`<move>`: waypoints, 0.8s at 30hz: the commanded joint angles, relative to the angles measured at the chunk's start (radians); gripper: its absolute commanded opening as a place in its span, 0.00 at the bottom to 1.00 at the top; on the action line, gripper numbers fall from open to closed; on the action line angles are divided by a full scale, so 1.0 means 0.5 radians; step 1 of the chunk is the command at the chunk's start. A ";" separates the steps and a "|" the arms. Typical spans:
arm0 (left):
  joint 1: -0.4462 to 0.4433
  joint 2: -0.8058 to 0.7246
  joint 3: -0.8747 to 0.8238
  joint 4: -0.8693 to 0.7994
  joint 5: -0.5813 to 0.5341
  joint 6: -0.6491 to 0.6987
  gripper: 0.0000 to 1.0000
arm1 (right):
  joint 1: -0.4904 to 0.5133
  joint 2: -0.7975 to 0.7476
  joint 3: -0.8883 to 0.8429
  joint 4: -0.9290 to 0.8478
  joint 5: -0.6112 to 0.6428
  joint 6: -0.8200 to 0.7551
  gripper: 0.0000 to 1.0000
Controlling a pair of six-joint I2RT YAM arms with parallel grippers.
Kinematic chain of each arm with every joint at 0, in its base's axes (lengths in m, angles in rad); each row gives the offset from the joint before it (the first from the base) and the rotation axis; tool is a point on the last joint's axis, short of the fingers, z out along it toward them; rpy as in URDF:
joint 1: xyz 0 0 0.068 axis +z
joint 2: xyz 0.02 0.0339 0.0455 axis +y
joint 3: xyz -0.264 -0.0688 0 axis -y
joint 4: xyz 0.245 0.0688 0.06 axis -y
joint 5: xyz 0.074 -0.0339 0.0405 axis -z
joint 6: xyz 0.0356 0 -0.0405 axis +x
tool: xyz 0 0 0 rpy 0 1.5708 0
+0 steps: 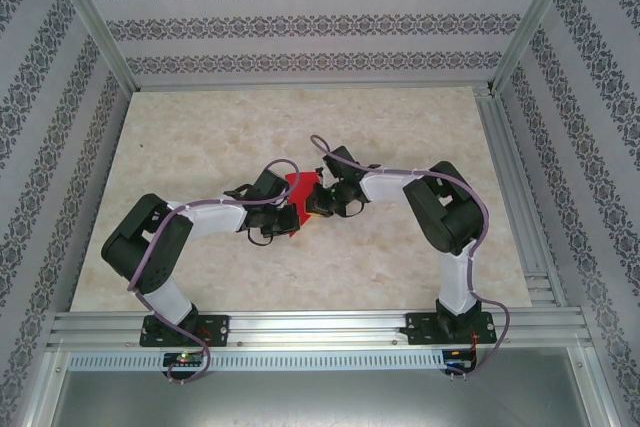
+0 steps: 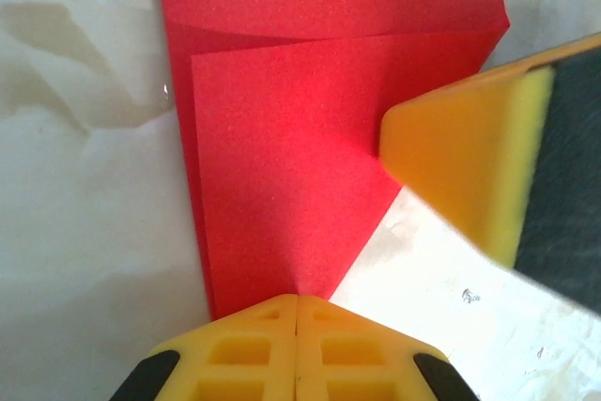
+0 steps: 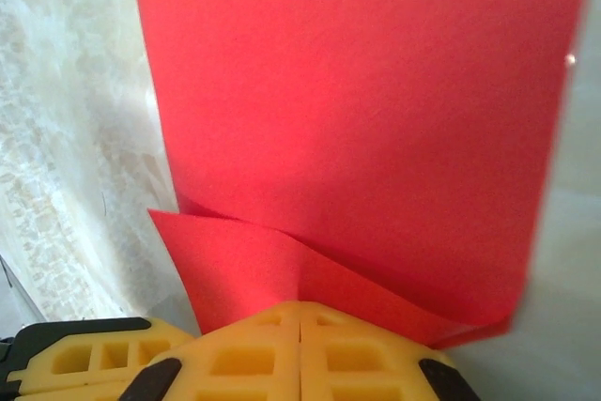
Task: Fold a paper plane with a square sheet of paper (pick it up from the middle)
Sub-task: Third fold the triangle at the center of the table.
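Both arms meet mid-bench (image 1: 200, 147) over square sheet of paper (image 1: 296, 192), partly folded. Clamped shut: left pincer (image 2: 297, 300) on its corner, right pincer (image 3: 299, 305) on doubled edge. Early folds in; pointed plane shape yet to come.

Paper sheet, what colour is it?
The paper is bright red, clearest in the right wrist view.

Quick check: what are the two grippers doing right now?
Left gripper: closed, pinching a corner of the paper.
Right gripper: closed, pinching the paper at a folded edge.
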 commanded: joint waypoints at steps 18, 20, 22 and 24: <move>0.002 0.034 -0.038 -0.212 -0.027 0.052 0.08 | -0.171 -0.346 -0.053 -0.068 0.272 -0.175 0.10; 0.002 0.034 -0.033 -0.210 -0.026 0.051 0.08 | -0.102 -0.321 -0.054 -0.051 0.235 -0.152 0.10; 0.001 0.031 -0.028 -0.210 -0.026 0.051 0.08 | -0.035 -0.268 -0.041 -0.030 0.204 -0.110 0.10; 0.001 0.031 -0.022 -0.209 -0.025 0.052 0.08 | 0.011 -0.205 -0.024 0.005 0.177 -0.075 0.10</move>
